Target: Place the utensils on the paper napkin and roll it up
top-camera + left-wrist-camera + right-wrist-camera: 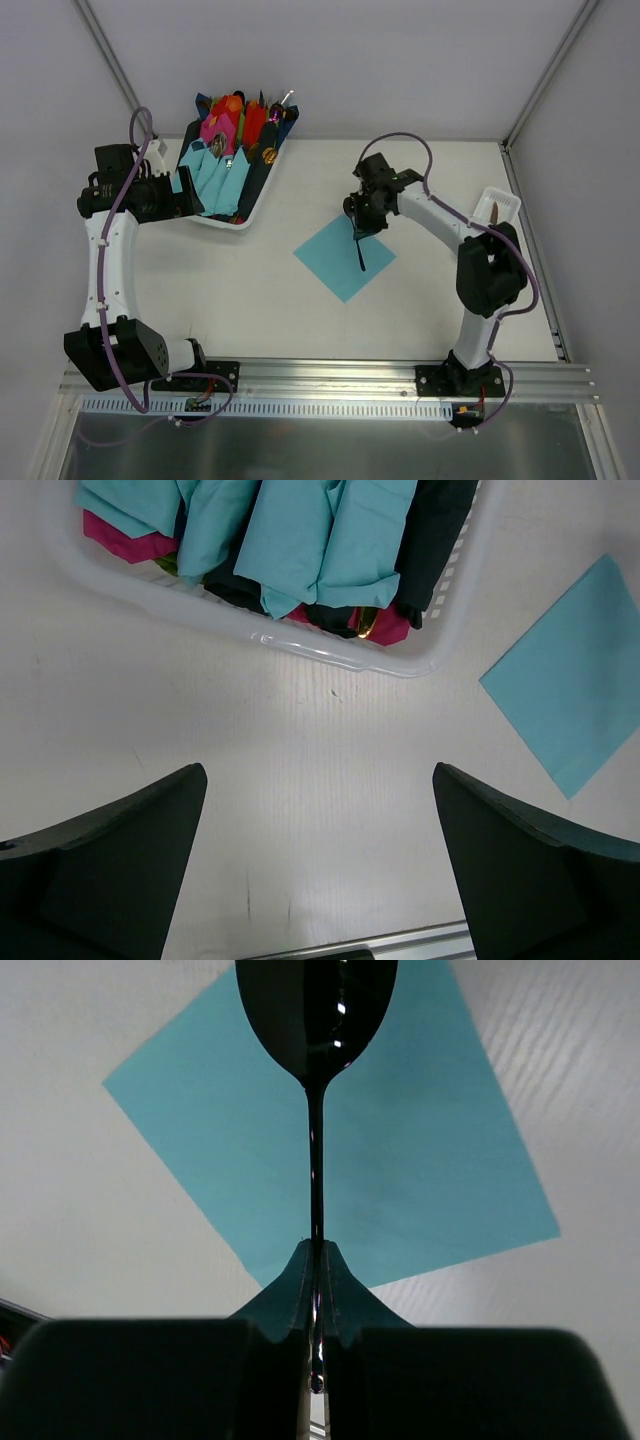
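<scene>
Spoon [315, 1020] first: the right wrist view puts it straight in front of you. Its dark, glossy oval bowl catches small highlights, and its thin stem runs down into the right gripper [316, 1280], whose two fingers are pressed together on it. Behind it lies the paper napkin [420, 1160], a flat, matte teal square turned like a diamond on the pale table [100, 1210]. You cannot tell from this view whether the bowl touches the paper.

The top camera gives you the layout instead. There the spoon is only a thin dark line over the napkin's right half, hanging from the gripper near the sheet's upper corner. That camera alone shows a small white tray [508, 196] at the table's right edge, with a slim brownish utensil [495, 211] in it.

The left wrist view shows the left gripper [315, 870] spread wide, with nothing but faintly grained tabletop between its dark, wedge-shaped fingers [110, 870]. Ahead of it sits a white plastic basket [330, 655] with a rounded rim and a perforated wall. It is packed with soft napkin rolls [300, 540] in teal, pink and navy.
</scene>
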